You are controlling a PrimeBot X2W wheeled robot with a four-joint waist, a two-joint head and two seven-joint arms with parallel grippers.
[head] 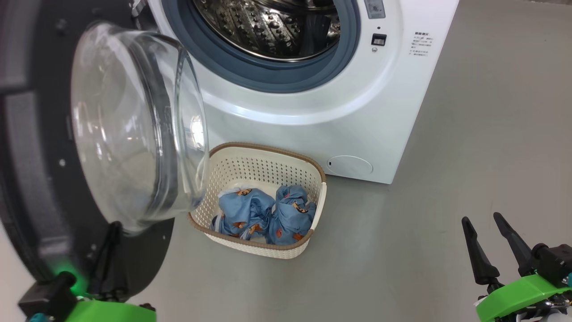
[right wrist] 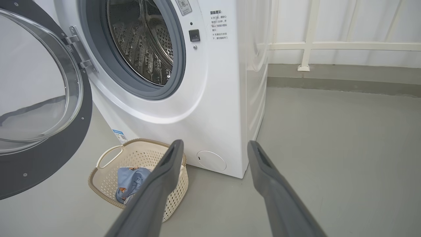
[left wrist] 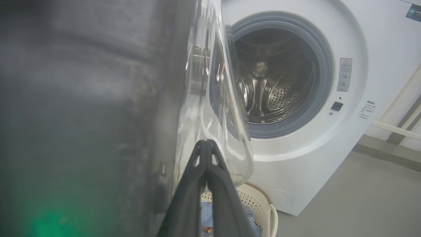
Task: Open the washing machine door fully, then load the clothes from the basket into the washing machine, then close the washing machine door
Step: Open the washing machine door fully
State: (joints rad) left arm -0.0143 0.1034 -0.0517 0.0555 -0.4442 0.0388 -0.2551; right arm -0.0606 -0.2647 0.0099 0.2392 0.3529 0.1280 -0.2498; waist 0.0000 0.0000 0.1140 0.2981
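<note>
The washing machine (head: 313, 120) stands with its steel drum (head: 268, 27) exposed. The washing machine door (head: 134, 129) is swung out to the left, its glass bowl facing the basket. The cream basket (head: 268, 150) sits on the floor in front of the machine and holds light blue clothes (head: 268, 210). My left gripper (head: 114, 228) is shut with nothing in it, its tips right at the lower edge of the glass bowl (left wrist: 223, 98) against the door's dark inner rim (left wrist: 82, 115). My right gripper (head: 481, 218) stands open over bare floor, well right of the basket (right wrist: 102, 184).
Grey floor (head: 447, 156) spreads to the right of the machine. A white railing (right wrist: 309, 46) runs along the wall behind it. The open door hangs over the basket's left side. A round flap (head: 350, 166) sits low on the machine's front.
</note>
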